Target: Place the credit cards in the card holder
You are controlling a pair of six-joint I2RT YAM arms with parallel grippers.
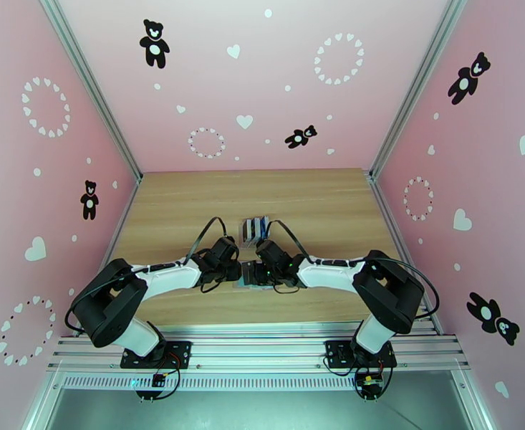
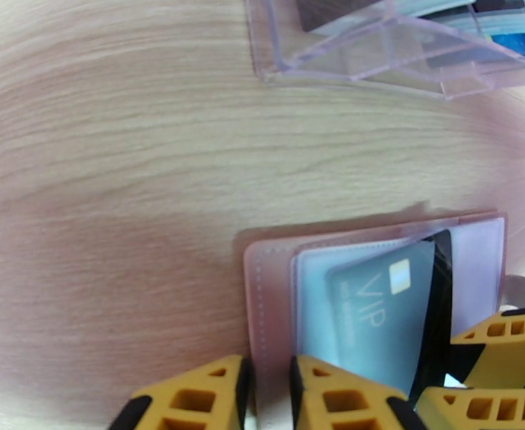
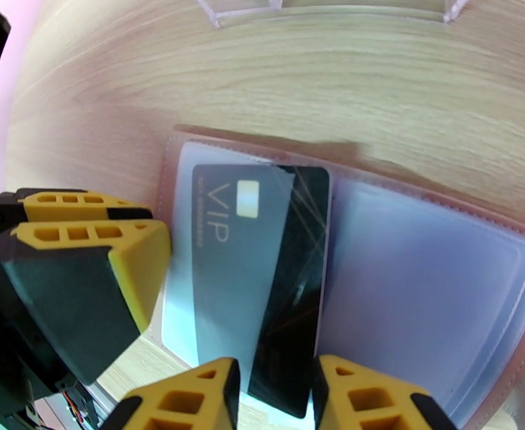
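card holder (image 2: 266, 295) open, left pincer (image 2: 268, 378) clamped on its cover edge – right pincer (image 3: 276, 373) straddles VIP card (image 3: 233, 266) – can't tell if gripped

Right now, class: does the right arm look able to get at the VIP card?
Probably yes. The right tool straddles the near end of the VIP card, which juts from a sleeve of the card holder; nothing lies between.
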